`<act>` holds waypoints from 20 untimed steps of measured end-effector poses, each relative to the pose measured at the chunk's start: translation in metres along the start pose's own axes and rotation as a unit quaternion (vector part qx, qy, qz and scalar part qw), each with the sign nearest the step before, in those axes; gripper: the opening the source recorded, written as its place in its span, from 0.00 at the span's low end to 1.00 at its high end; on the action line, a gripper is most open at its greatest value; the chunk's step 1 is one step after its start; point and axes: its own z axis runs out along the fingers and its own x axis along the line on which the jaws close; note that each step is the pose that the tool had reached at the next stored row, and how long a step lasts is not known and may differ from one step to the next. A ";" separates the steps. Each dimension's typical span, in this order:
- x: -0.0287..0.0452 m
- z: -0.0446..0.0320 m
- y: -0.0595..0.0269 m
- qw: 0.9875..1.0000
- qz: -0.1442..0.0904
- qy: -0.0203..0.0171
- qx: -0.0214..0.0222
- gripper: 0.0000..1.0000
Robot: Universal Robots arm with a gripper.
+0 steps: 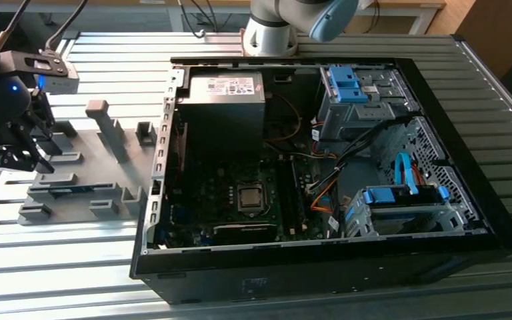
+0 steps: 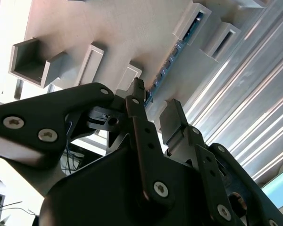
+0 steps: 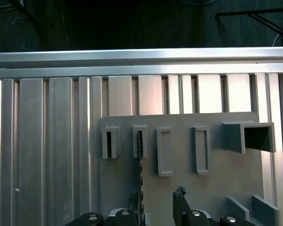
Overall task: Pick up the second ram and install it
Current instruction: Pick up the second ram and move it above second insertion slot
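The black, angular metal gripper is hanging low over the matt grey slotted fixture plate, a flat moulded slab carrying rows of raised rectangular pockets and a few taller square posts. Its two slim, screw-fastened fingers are standing apart, released and clamping nothing. The second ram, a long, thin, flat blue-green circuit-board stick, is sitting on its edge in the plate, with its far end tucked into one of the narrow rectangular pockets and its near end running into the gap between the fingers. In the first wrist view it is showing as a fine dark line lying much closer to one finger than to the other; whether that finger is touching it cannot be told. In the second wrist view a row of small contacts is showing along the stick's edge. The plate is resting on the ribbed, brushed-aluminium table, whose long parallel grooves are catching the light. Just beside the plate, on the exterior view's right of it, the black sheet-metal computer case is lying open, exposing a dark green motherboard and a boxy grey power supply.
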 end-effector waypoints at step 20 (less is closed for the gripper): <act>0.0040 0.0222 -0.0004 1.000 -0.018 0.000 0.002 0.41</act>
